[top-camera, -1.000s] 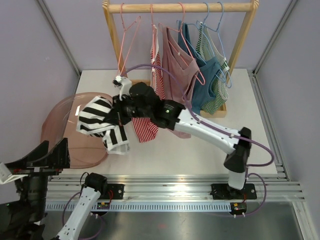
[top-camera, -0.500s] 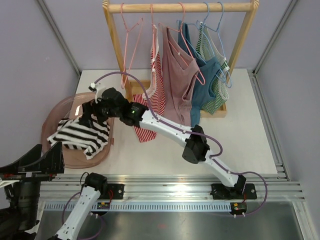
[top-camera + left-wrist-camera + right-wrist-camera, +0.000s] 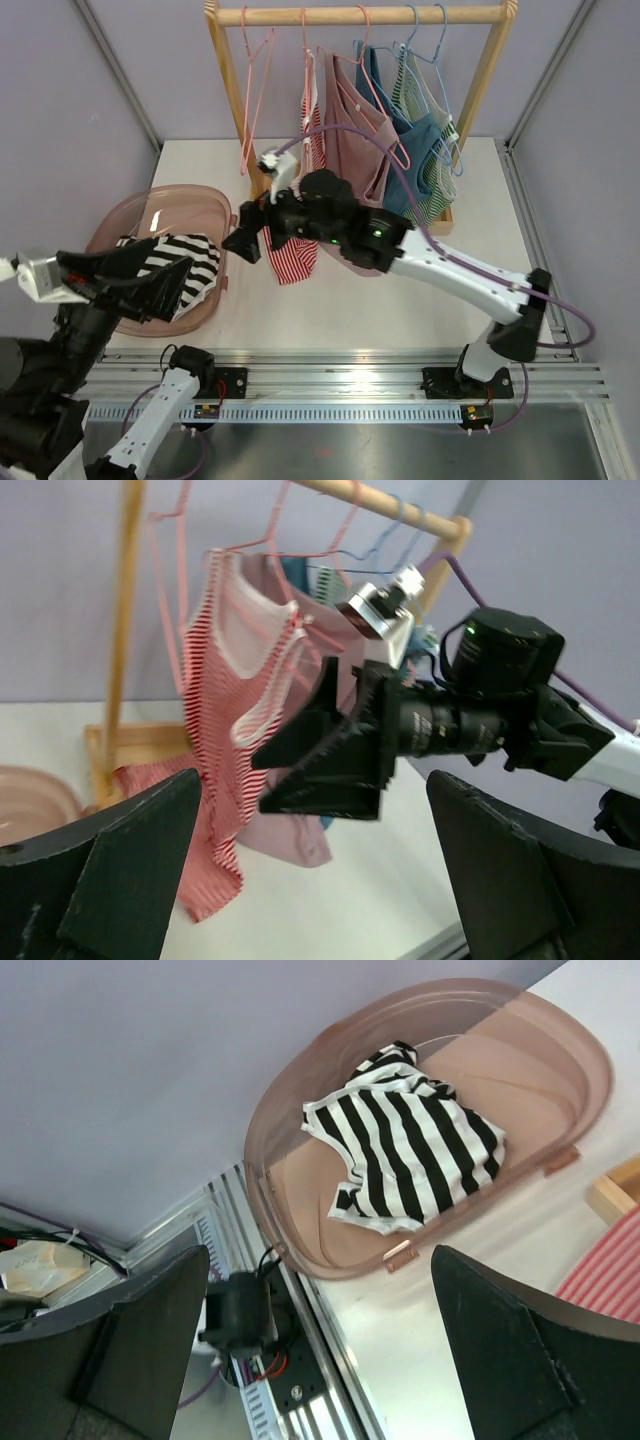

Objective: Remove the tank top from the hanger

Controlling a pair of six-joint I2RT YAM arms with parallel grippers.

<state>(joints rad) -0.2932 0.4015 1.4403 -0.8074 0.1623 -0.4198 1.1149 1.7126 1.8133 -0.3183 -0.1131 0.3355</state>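
Fingers of the left gripper point(image 3: 168, 285) are spread wide w/ nothing betw. them, poised over the near side of the pink tub point(image 3: 150, 205). Black-and-white striped tank top point(image 3: 405, 1155) is seen crumpled inside that tub, partly under those fingers. Right gripper point(image 3: 245, 238) is held wide open & empty just right of the tub, apart from the tank top. Behind it an empty pink hanger point(image 3: 255, 90) is hung on the wooden rack point(image 3: 360, 15); a red-striped top point(image 3: 290, 255) is draped just to the gripper's right.
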